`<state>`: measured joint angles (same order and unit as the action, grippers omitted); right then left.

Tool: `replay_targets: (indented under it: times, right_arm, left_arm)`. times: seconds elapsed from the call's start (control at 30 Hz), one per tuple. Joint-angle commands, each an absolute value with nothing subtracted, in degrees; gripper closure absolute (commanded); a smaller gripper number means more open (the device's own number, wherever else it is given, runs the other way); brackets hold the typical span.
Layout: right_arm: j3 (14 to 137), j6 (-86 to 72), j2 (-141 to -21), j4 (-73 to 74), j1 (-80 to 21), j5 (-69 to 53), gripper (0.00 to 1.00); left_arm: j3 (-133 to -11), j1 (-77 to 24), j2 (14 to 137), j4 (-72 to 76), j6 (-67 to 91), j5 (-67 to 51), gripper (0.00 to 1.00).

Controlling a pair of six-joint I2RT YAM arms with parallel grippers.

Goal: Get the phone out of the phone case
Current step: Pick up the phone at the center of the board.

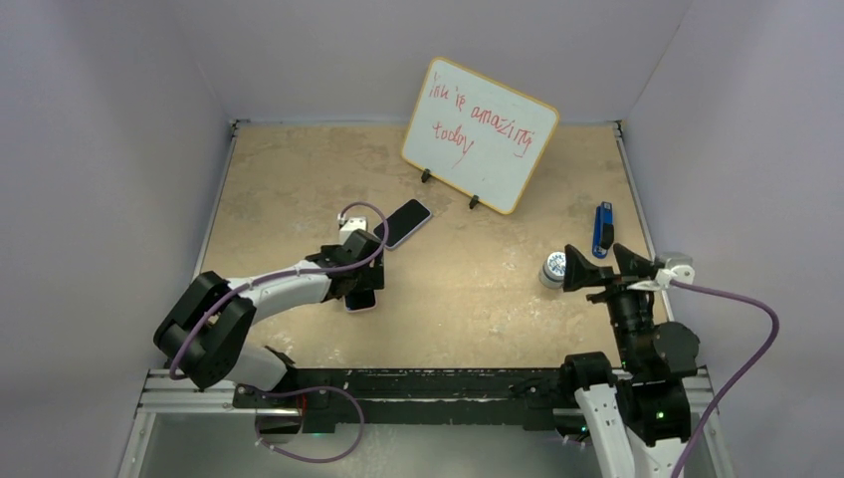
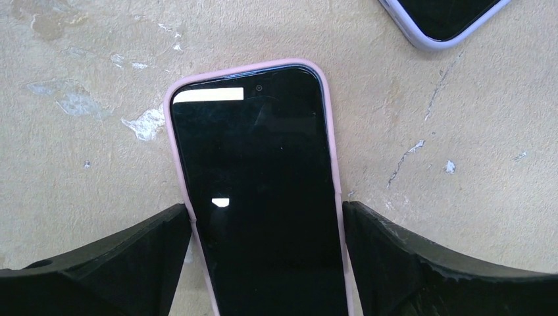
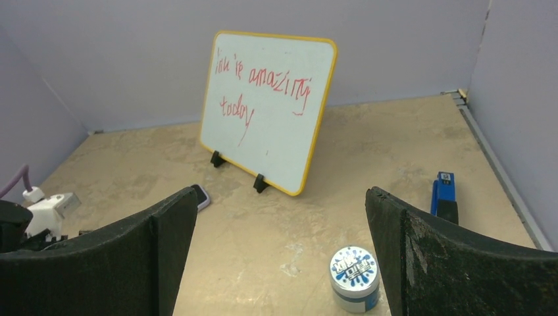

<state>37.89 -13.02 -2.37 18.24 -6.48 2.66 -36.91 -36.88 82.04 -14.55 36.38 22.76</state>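
- The right end effector (image 3: pixel 281 192), nearest and well to the front-right of the whiteboard (image 1: pixel 480 134), hangs with its jaws wide apart, holding nothing.
- The left end effector (image 2: pixel 266 210), front-left of the whiteboard, is spread across the phone (image 2: pixel 263 197). Its fingers (image 2: pixel 158 243) flank the pink case (image 2: pixel 332 131), touching or just beside its long edges, with no clamp evident.
- The phone lies screen up inside the case, flat on the tabletop (image 1: pixel 468 299). It is probably light and stiff, with slippery, fragile glass; the case looks soft and grippy.
- Best hold: the case's side rims, peeling a corner back rather than pressing the screen.
- A second phone (image 1: pixel 406 221) lies nearer the whiteboard.
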Motion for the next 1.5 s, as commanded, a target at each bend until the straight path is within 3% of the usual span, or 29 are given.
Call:
replay_targets:
  times: [0.0,0.33,0.8,1.17,1.47]
  right_arm:
    - [40.96,-13.12,-9.84,20.51,-6.86,-3.94,0.01]
    - [39.99,-16.61,-21.26,16.21,-6.86,-22.45,0.01]
    - [23.72,-32.77,-26.05,-8.41,-7.87,-36.72,0.01]
    - [17.77,-37.76,-44.89,-30.51,-29.13,-26.89,0.01]
    - [19.54,-38.93,-62.3,-43.61,-48.75,-8.14,0.01]
  left_arm:
    - [-36.95,-37.85,80.83,-16.61,36.59,24.52,0.16]
    - [-34.02,-38.3,71.23,-16.31,35.55,21.82,0.49]
    - [-32.59,-38.23,62.79,-11.99,37.34,12.33,0.72]
    - [-31.29,-38.24,60.0,-7.27,43.56,8.99,0.94]
    - [-29.46,-38.23,59.65,-4.41,47.11,7.8,0.99]
